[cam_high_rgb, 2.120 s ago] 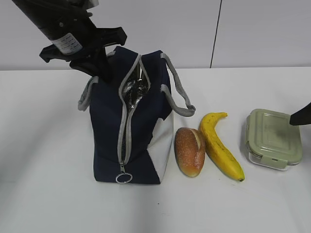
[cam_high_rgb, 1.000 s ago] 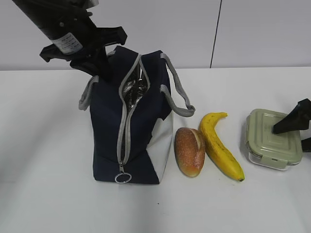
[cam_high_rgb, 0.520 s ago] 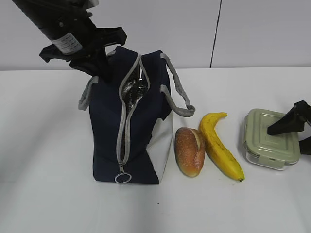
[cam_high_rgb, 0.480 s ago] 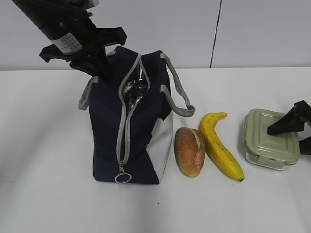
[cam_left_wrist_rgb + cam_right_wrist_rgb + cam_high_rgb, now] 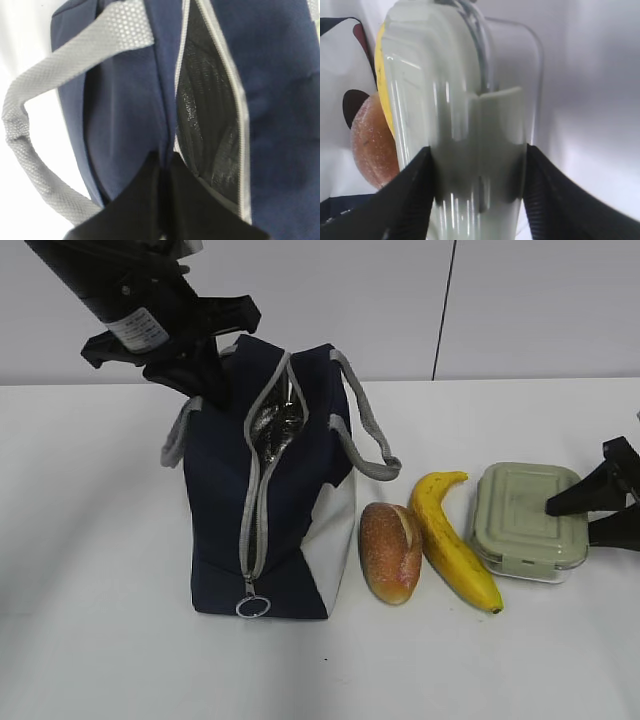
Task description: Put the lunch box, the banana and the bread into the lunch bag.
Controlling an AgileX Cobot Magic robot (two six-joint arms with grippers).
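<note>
The navy lunch bag [image 5: 290,540] stands upright at the left with its zipper open and the silver lining showing. My left gripper [image 5: 207,390] is shut on the bag's top rim [image 5: 165,125] beside the opening. The bread [image 5: 390,552] and the banana [image 5: 455,545] lie side by side to the right of the bag. Just right of the banana is the lunch box [image 5: 525,520] with its sage-green lid. My right gripper [image 5: 570,523] holds it from the right. In the right wrist view both fingers [image 5: 415,190] press the lunch box's [image 5: 455,90] lid and base.
The grey strap handles [image 5: 365,450] hang off both sides of the bag, one looping close to the left gripper [image 5: 30,150]. A zipper ring pull [image 5: 254,607] rests at the bag's base. Bare white table lies in front and at the far left.
The right gripper came in from the right edge, closed on the lunch box and shifted it left, up to the banana. The left arm and bag stayed still.
</note>
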